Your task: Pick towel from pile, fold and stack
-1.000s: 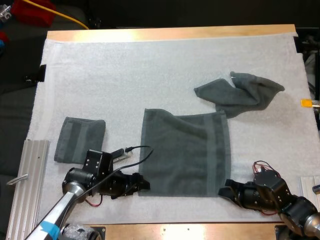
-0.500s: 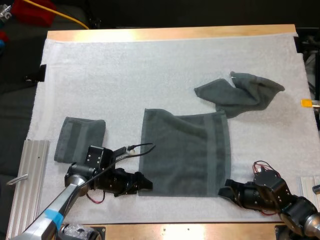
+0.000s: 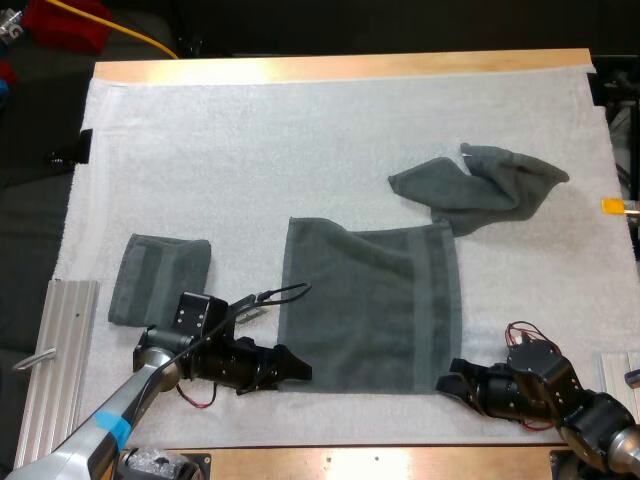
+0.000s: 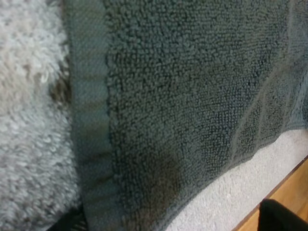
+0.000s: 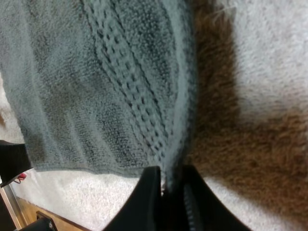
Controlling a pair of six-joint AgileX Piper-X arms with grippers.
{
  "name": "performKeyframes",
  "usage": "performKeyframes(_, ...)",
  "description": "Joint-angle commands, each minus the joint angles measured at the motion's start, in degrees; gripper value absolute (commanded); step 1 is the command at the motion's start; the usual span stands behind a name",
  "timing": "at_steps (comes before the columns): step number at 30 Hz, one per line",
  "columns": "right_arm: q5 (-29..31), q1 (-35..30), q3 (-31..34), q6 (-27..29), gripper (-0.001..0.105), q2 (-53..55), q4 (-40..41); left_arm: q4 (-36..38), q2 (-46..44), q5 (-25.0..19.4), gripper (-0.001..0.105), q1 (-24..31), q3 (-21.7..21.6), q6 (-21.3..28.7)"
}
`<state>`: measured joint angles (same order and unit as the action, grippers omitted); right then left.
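Note:
A dark grey-green towel (image 3: 370, 310) lies spread flat in the middle of the mat. My right gripper (image 3: 445, 383) is at its near right corner, and its black fingers (image 5: 147, 202) are pinched on the towel's hem (image 5: 180, 120). My left gripper (image 3: 292, 367) is low at the near left corner. The towel's hemmed edge (image 4: 89, 120) runs between its fingers, which stand apart, one dark fingertip (image 4: 67, 224) showing beside the hem. A crumpled towel (image 3: 482, 188) lies at the far right. A folded towel (image 3: 160, 278) rests on the left.
A ribbed metal rail (image 3: 55, 370) runs along the mat's near left edge. The wooden table edge (image 3: 380, 462) lies just on the near side of both grippers. The far left of the white mat (image 3: 250, 150) is bare.
My left gripper has slid to the right, reaching the flat towel's near left corner. The right arm and all three towels have stayed put.

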<state>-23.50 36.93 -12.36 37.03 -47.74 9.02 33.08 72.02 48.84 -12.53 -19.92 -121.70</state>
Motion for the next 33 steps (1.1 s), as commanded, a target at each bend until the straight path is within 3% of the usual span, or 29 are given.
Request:
performKeyframes(1, -1.14, 0.0, 0.24, 0.3, 0.003, -0.34, 0.22, 0.42, 1.04, -0.01, 0.068, -0.61, 1.11, 0.28)
performKeyframes(7, -1.14, 0.0, 0.24, 0.3, 0.003, -0.34, 0.22, 0.4, 1.04, -0.5, 0.064, -0.61, 1.11, 0.28)
performKeyframes(10, -1.14, 0.0, 0.24, 0.3, 0.003, -0.34, 0.22, 0.53, 1.04, -0.77, 0.044, -0.61, 1.11, 0.28)
performKeyframes(12, -1.14, 0.0, 0.24, 0.3, 0.003, -0.34, 0.22, 0.7, 1.04, -1.7, 0.037, -0.61, 1.11, 0.28)
performKeyframes(20, -1.14, 0.0, 0.24, 0.3, 0.003, -0.34, 0.22, 1.88, 1.04, -4.51, 0.021, -0.61, 1.11, 0.28)
performKeyframes(24, -1.14, 0.0, 0.24, 0.3, 0.003, -0.34, 0.22, 1.66, 1.04, -6.61, 0.019, -0.61, 1.11, 0.41)
performKeyframes(31, -1.14, 0.0, 0.24, 0.41, 0.003, -0.34, 0.22, -0.29, 1.04, -6.61, 0.018, -0.61, 1.11, 0.76)
performKeyframes(33, -1.14, 0.0, 0.24, 0.41, 0.003, -0.34, 0.22, -0.28, 1.04, -6.61, 0.013, -0.61, 1.11, 1.1)
